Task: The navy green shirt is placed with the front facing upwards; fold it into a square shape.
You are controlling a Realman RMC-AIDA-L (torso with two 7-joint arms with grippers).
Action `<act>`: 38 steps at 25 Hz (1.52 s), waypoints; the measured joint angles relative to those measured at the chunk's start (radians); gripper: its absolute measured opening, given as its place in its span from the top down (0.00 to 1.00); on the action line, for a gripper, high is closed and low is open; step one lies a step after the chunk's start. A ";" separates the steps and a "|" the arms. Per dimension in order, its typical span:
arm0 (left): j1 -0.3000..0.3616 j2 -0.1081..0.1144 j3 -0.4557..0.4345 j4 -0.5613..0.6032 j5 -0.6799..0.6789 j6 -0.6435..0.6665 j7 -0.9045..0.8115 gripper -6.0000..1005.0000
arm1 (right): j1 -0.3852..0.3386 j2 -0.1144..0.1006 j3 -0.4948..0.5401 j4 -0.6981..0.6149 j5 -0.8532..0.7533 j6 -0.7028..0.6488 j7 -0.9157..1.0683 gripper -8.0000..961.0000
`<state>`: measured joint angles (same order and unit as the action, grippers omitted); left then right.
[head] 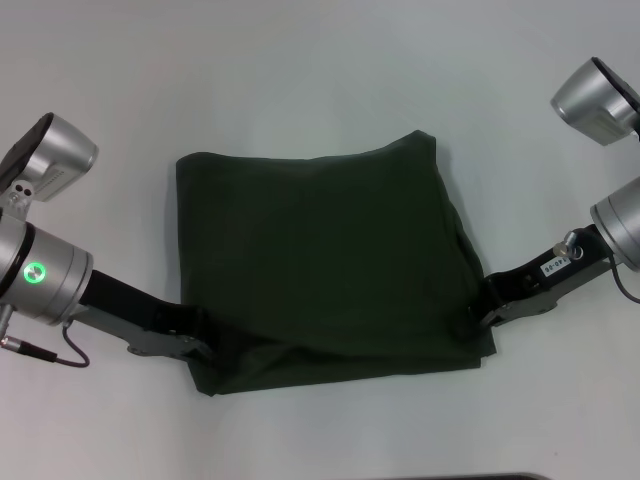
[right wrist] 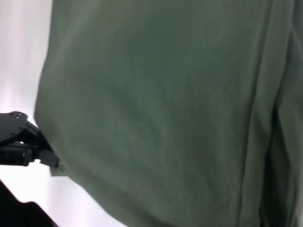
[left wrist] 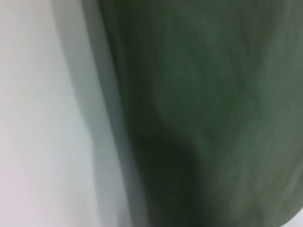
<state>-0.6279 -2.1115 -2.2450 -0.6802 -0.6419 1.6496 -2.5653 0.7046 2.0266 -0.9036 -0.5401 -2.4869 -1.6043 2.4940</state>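
The navy green shirt [head: 320, 250] lies folded into a rough rectangle in the middle of the white table, plain dark cloth facing up with no lettering showing. My left gripper [head: 200, 345] is at its near-left corner, where the cloth drapes over the fingertips. My right gripper [head: 484, 305] is shut on the bunched near-right edge. The near hem is stretched between the two. The shirt [left wrist: 213, 94] fills most of the left wrist view. In the right wrist view the shirt [right wrist: 165, 94] hangs close, with the left gripper [right wrist: 47, 158] pinching its corner.
White table [head: 320, 60] surrounds the shirt on all sides. Both forearms reach in from the left and right. A dark strip runs along the table's near edge [head: 500, 476].
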 joint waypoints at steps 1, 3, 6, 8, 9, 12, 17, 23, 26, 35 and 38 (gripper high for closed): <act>0.000 0.001 0.002 0.000 0.000 -0.001 -0.001 0.93 | 0.002 0.000 0.000 0.000 -0.004 0.002 0.002 0.98; 0.000 0.004 -0.002 -0.008 -0.002 0.022 0.005 0.93 | 0.005 -0.001 0.007 -0.005 0.002 -0.014 0.000 0.97; -0.004 0.019 -0.047 -0.056 -0.037 0.146 0.049 0.93 | 0.008 -0.016 0.034 -0.048 0.079 -0.113 -0.039 0.97; -0.014 0.046 -0.131 -0.117 -0.094 0.275 0.090 0.93 | 0.010 -0.033 0.058 -0.097 0.158 -0.181 -0.078 0.97; -0.019 0.056 -0.157 -0.135 -0.114 0.307 0.101 0.93 | 0.010 -0.039 0.074 -0.123 0.208 -0.196 -0.109 0.97; -0.019 0.094 -0.216 -0.152 -0.203 0.351 0.146 0.93 | -0.003 -0.045 0.116 -0.157 0.347 -0.211 -0.251 0.97; 0.046 0.082 -0.278 -0.122 -0.389 0.349 0.462 0.93 | -0.058 -0.007 0.161 -0.120 0.532 -0.212 -0.660 0.96; 0.202 -0.035 -0.486 -0.075 -0.628 0.136 0.943 0.77 | -0.110 0.043 0.183 -0.127 0.619 -0.151 -0.918 0.80; 0.233 -0.033 -0.484 -0.059 -0.658 0.163 1.024 0.65 | -0.127 0.050 0.180 -0.132 0.642 -0.150 -1.014 0.73; 0.484 -0.019 -0.403 0.020 -0.613 0.310 1.488 0.41 | -0.310 0.062 0.145 0.004 0.575 -0.171 -1.539 0.53; 0.490 -0.002 -0.402 0.065 -0.589 0.310 1.510 0.35 | -0.335 0.060 0.143 0.062 0.568 -0.213 -1.622 0.23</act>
<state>-0.1376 -2.1138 -2.6472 -0.6155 -1.2313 1.9600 -1.0553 0.3696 2.0868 -0.7608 -0.4783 -1.9189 -1.8177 0.8723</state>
